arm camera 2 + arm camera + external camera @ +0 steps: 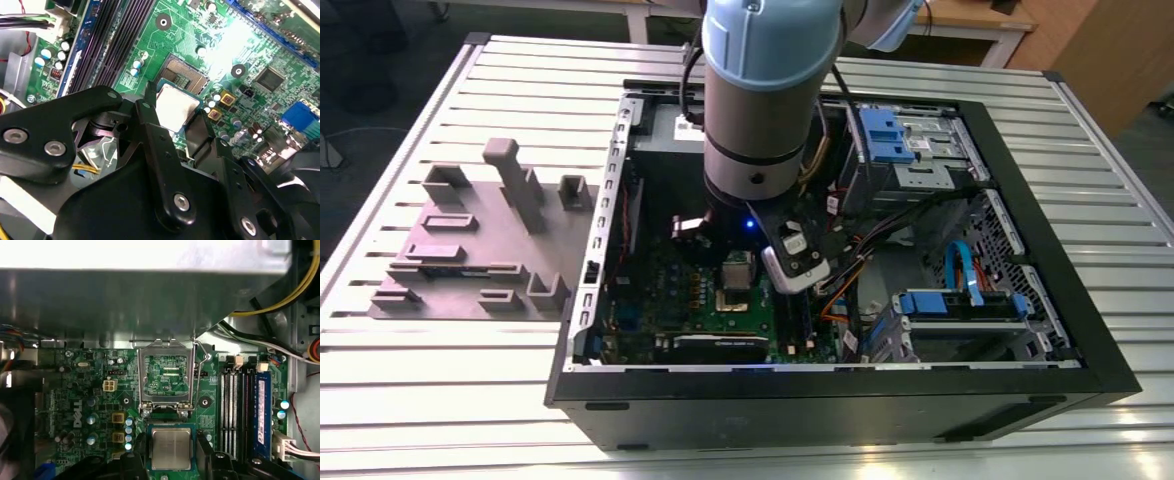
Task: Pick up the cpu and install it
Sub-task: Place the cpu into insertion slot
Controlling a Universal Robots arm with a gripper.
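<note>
The gripper point(171, 454) is hanging inside the open computer case point(827, 400), jaws pinching the cpu point(171, 446) by two edges, holding it over the green motherboard point(80, 390), right beside the socket point(186, 75), whose latch plate point(165, 372) is standing open.

— Cpu point(171, 447): appearance?
— Small, flat, square. Silver-grey metal top, thin greenish rim. Pale and bright in the second wrist view point(175, 106).
— Pose?
— Metal side up. Lying flat, edges parallel to the socket point(187, 72) frame.
— Position?
— Pinched at two opposite edges between black fingers point(150, 125). Held just over the open socket, shifted to one side. Covering part of the pin field, leaving the rest exposed past one edge. Not seated, by the look of it.
</note>
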